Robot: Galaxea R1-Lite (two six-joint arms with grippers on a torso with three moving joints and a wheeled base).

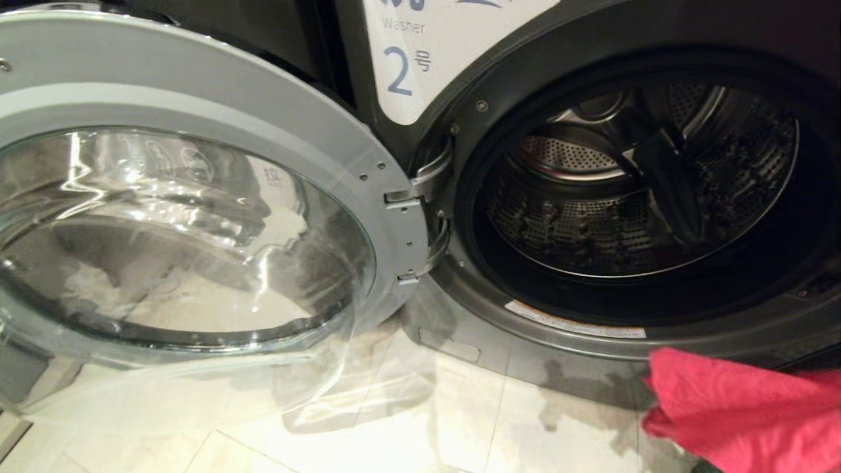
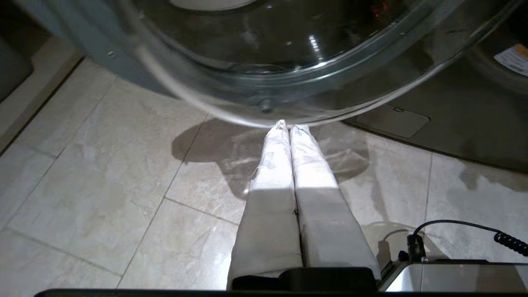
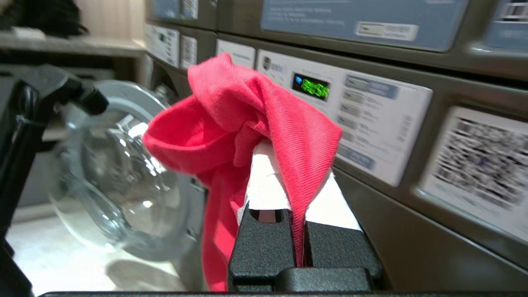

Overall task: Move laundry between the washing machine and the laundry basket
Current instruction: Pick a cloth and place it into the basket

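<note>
filling the head view's right, the washing machine [image 1: 591, 197] drum gapes bare, its door [image 1: 197, 217] swung open at left; a red-pink garment [image 1: 742, 414] sits lower right. left wrist view: left gripper [image 2: 288, 128] pressed closed, holding nothing, beneath the door glass. right wrist view: right gripper [image 3: 288, 181] clenched on the red-pink garment, centre frame.
</note>
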